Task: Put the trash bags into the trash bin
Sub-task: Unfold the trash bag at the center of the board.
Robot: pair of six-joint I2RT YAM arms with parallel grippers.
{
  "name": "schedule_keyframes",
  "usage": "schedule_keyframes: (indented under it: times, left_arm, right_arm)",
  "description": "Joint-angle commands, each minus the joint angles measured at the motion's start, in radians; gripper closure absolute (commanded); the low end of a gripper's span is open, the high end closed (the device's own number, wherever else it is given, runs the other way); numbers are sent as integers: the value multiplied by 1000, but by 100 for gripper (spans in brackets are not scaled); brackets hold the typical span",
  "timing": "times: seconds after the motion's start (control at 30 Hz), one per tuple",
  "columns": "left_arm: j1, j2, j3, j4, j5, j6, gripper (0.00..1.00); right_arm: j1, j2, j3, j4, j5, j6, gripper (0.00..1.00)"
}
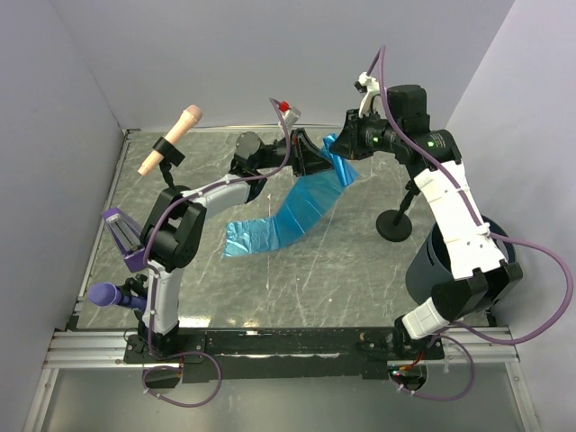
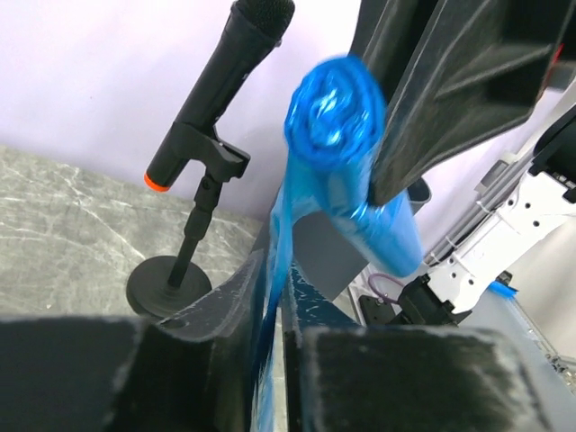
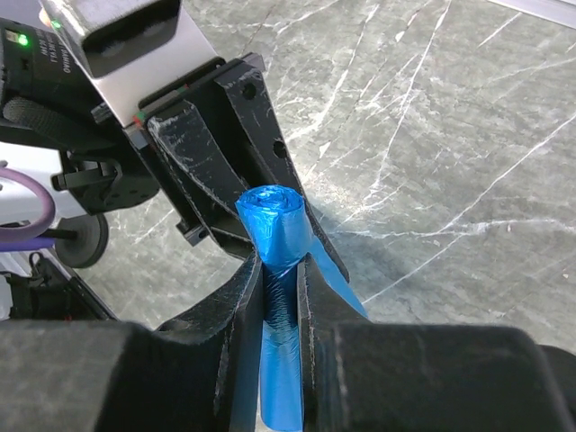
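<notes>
While the right tool (image 3: 281, 270) is clamped on the tight roll (image 3: 270, 209) of the trash bags (image 1: 286, 220), the left tool (image 2: 273, 301) is pinched shut on the film just beneath it; both hold one piece above the counter (image 1: 342, 279), its loose tail draped onto the surface; the trash bin (image 1: 425, 265) stands well apart, beside the right arm's base. Risks: opposed pulling may tear the thin film; the tail may snag the microphone stand (image 1: 396, 223) or hang outside the rim.
</notes>
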Motion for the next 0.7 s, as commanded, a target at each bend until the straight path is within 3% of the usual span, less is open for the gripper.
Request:
schedule_keyframes:
  times: [0.0,0.1,0.2,0.27,0.37,0.53,0.6,0.67]
  left_arm:
    - [-2,2,53,54,-16,-36,85]
    - [-4,5,57,71,17,-44,98]
    - [-5,0,48,89,68,-38,99]
    - [-9,0,39,82,92,-26,97]
    - [-9,5,22,69,73,-16,83]
    - [-10,11,31,68,51,-12,96]
    - [-10,12,37,63,43,-13,97]
    - [-12,11,42,45,14,-6,83]
  right_arm:
    - [-11,7,30,10,-7,18,100]
    - [-16,12,28,15,-4,24,100]
    - [-40,28,54,20,-5,33,100]
    - [-65,45,94,23,-25,45,100]
    - [-86,78,136,15,-62,58,100]
    - [-90,75,119,23,-90,78,100]
    - [-90,67,102,24,-94,84,100]
    - [-91,61,90,24,-105,87,100]
